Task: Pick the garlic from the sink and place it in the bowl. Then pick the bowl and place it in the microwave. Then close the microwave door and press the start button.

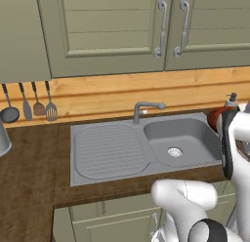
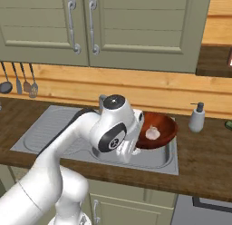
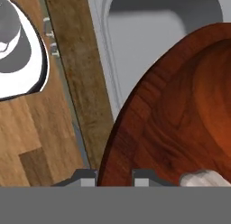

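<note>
Above the sink (image 2: 156, 161): bowl (image 2: 163, 125) was held at its rim by the gripper (image 3: 115, 177); garlic (image 2: 152, 133) was lodged inside. Microwave placement, door closing, start press were judged outstanding.

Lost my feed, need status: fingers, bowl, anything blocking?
Fingers clamped on bowl rim. Bowl lifted over sink, garlic inside. Soap dispenser stands beside it on the counter.

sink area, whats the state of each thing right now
reddish-brown glossy wooden bowl: lifted above the basin, rim pinched by the pincer
small whitish garlic: lying inside the bowl
grey metal sink: basin bare, faucet dry
green upper cabinet doors: closed
</note>
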{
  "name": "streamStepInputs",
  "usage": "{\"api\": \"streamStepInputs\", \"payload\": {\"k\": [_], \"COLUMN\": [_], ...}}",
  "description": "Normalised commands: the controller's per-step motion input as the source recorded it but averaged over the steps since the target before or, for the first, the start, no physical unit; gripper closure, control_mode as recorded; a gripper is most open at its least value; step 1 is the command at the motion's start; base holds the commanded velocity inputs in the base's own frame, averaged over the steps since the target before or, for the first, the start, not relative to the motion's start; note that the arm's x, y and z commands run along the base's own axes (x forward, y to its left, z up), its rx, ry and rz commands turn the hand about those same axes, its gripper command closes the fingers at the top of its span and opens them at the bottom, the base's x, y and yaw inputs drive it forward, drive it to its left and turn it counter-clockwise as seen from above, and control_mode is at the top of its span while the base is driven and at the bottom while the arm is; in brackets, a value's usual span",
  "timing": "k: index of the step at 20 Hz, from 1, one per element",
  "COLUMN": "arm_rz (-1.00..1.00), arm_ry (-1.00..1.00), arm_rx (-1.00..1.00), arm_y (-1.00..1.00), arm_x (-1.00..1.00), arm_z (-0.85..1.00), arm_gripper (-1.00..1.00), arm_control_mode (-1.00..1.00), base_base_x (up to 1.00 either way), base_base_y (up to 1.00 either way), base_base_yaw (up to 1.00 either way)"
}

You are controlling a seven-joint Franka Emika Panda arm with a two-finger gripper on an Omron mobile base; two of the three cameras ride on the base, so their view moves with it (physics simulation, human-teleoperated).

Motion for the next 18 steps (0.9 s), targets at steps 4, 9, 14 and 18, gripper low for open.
{"api": "streamStepInputs", "payload": {"k": [4, 9, 14, 18], "arm_rz": [0.16, 0.12, 0.13, 0.07], "arm_ry": [0.00, 0.04, 0.05, 0.00], "arm_rx": [0.01, -0.04, 0.01, 0.05], "arm_y": [0.79, 0.63, 0.83, 0.21], "arm_x": [-0.27, -0.37, -0.35, -0.37], "arm_z": [0.53, 0.64, 0.50, 0.24], "arm_gripper": [1.00, 1.00, 1.00, 1.00], "arm_control_mode": [-1.00, -1.00, -1.00, -1.00], "base_base_x": [0.00, 0.00, 0.00, 0.00], "base_base_y": [0.00, 0.00, 0.00, 0.00], "base_base_yaw": [0.00, 0.00, 0.00, 0.00]}}
